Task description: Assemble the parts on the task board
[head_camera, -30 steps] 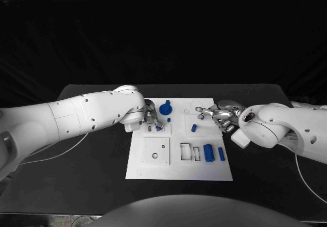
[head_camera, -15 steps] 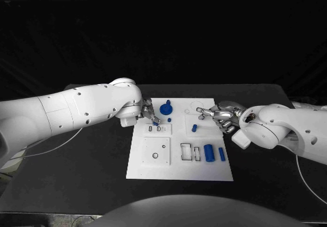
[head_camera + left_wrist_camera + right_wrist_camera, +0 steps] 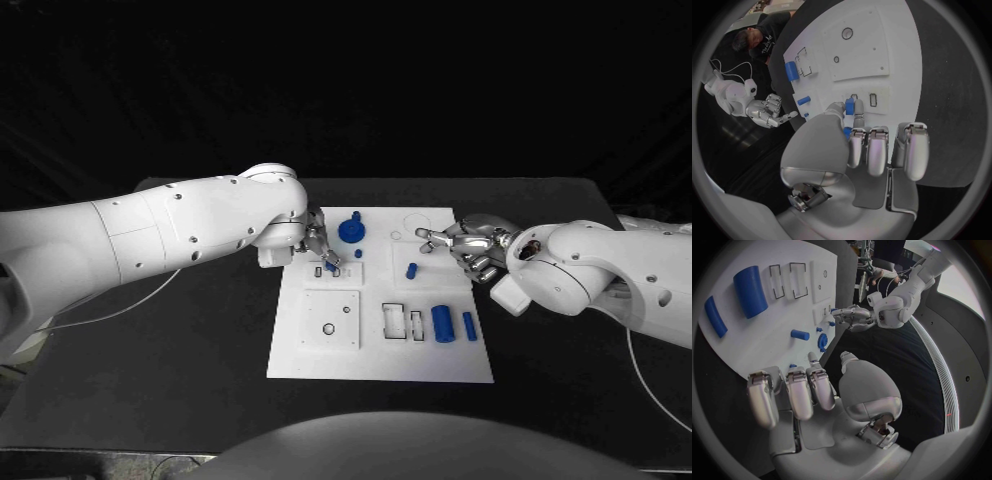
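Observation:
The white task board (image 3: 382, 345) lies mid-table. My left hand (image 3: 319, 248) hangs over its far left part and pinches a small blue part (image 3: 849, 106) between thumb and a finger, just above two small slots (image 3: 873, 99). At the board's far right edge my right hand (image 3: 463, 244) hovers with nothing in it, thumb apart from the fingers (image 3: 798, 390). On the board lie a blue gear-like piece (image 3: 351, 231), a short blue peg (image 3: 411, 270), a thick blue cylinder (image 3: 443, 323) and a thin one (image 3: 469, 326).
The board also carries a raised square plate with a hole (image 3: 330, 319) and two rectangular recesses (image 3: 402, 320) near its middle. Black table (image 3: 173, 350) spreads around it on all sides.
My left hand, still pinching the small blue part, has barely moved. The right hand has stayed put.

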Tool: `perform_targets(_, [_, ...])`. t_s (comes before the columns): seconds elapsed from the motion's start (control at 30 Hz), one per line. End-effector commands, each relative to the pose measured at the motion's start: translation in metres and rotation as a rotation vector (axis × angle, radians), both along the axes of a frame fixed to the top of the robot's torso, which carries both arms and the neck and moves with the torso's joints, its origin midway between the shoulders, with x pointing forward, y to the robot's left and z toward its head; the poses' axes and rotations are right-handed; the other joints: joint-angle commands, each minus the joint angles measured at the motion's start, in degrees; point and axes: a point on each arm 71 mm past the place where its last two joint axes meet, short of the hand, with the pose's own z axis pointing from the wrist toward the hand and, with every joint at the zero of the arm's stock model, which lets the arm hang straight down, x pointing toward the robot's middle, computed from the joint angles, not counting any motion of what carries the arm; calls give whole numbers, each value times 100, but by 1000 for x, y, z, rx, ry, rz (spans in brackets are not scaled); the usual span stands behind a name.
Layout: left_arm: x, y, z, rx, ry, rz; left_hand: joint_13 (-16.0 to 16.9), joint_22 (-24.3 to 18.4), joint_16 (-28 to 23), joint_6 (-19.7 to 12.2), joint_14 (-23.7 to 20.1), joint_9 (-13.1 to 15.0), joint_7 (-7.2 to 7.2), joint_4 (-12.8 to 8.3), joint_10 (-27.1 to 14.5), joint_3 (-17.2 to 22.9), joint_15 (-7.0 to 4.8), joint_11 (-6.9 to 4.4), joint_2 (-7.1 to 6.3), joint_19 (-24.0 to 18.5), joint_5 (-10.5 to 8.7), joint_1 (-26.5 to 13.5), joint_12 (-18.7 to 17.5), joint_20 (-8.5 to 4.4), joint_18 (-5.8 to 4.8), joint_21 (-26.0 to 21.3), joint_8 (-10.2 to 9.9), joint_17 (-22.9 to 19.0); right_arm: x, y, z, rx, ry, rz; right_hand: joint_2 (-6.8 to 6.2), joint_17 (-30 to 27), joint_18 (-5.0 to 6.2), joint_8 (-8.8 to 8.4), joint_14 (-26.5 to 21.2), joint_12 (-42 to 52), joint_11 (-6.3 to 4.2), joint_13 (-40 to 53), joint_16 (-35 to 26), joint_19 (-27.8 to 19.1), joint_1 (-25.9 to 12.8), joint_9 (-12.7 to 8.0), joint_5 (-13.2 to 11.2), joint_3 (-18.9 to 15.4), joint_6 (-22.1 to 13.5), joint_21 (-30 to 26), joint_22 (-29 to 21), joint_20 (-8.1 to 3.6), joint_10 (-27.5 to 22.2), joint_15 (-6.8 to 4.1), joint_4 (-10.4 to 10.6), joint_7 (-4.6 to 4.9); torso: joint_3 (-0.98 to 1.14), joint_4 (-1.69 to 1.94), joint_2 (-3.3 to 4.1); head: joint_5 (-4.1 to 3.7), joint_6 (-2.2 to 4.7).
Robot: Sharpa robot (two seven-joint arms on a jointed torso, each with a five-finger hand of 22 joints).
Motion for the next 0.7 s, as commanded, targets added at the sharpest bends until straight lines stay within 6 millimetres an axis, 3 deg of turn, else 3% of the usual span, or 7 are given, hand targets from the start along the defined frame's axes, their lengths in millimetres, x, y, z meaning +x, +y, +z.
perform_targets(0.03, [-1,-1,-1,65,16,-5,1510,1509,15,45,596,12,12,2,585,-2,-33,-43,18,603,-43,-2,14,15,-43,14,-28,1509,-1,2,-1,-3,1,14,64,1509,-81,33,597,16,52,1510,23,600,-1,6,26,-32,-44,26,1508,27,600,40,10,145,0,-7,1,4,0])
perform_targets(0.3, [-1,-7,-3,73,0,-24,1510,1509,15,47,596,19,8,-8,585,15,-37,-47,18,603,-61,43,14,19,-43,14,-44,1509,-1,2,-1,-3,2,15,64,1509,-81,33,597,16,52,1510,23,600,-1,6,26,-32,-44,26,1508,27,600,40,10,145,1,-1,-3,-20,0])
perform_targets(0.7, [-1,-11,-7,104,6,-30,1510,1509,15,51,596,26,6,-13,585,40,-40,-51,28,603,-65,88,14,24,-43,14,-59,1509,-1,3,-1,-1,1,19,64,1509,-81,33,597,16,52,1510,23,600,-1,6,26,-32,-44,26,1508,27,600,40,10,145,1,-2,-5,9,0])
